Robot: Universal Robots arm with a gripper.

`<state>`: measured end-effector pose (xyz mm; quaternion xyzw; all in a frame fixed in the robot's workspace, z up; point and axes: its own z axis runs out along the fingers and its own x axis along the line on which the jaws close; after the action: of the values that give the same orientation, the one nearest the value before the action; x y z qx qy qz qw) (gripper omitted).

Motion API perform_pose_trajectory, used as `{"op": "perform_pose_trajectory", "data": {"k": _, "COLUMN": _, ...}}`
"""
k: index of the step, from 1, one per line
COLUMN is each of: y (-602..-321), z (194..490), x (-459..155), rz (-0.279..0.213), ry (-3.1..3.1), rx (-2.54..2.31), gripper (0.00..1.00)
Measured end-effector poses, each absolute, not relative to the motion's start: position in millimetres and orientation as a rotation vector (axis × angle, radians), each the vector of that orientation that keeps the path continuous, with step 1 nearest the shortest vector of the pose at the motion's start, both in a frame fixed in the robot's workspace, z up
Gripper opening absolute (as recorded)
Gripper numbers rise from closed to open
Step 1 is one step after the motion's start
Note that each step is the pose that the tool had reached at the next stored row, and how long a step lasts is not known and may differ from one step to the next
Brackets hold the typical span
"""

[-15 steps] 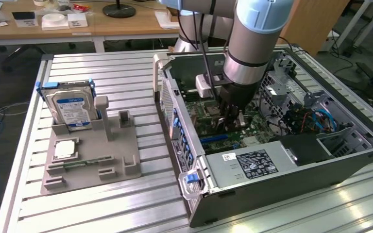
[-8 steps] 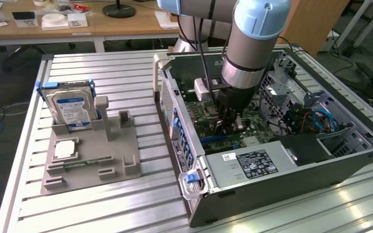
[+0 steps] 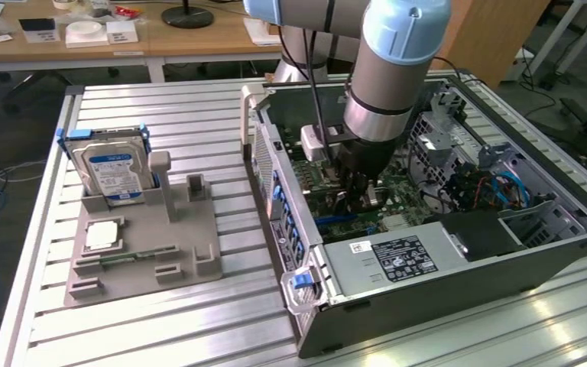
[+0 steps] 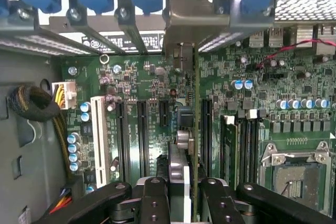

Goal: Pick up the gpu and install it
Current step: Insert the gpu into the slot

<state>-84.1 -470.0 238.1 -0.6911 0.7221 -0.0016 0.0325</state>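
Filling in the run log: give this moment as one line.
step: gpu install | gripper: shut on thin green gpu card with silver bracket | place: edge-on over green motherboard inside open grey computer case

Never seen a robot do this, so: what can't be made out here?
Whether the gpu is in its slot: edge-on in the wrist view; the arm hides it in the exterior view.
Hand: cut off by the wrist view's edge.
Label text: too small, exterior view.
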Motion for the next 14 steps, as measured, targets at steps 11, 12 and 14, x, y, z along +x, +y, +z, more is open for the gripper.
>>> {"op": "perform_pose_trajectory", "data": {"k": 11, "y": -470.0, "z": 231.5, "x": -85.4, "rz": -0.005, "ry": 2.223, "rx": -2.128, "gripper": 0.28}}
{"op": "perform_pose_trajectory", "data": {"k": 12, "y": -470.1, "z": 231.1, "x": -85.4, "rz": -0.005, "ry": 2.223, "rx": -2.128, "gripper": 0.28}}
{"op": "perform_pose_trajectory", "data": {"k": 14, "y": -470.0, "z": 230.8, "x": -85.4, "rz": -0.005, "ry": 2.223, "rx": -2.128, "gripper": 0.28}}
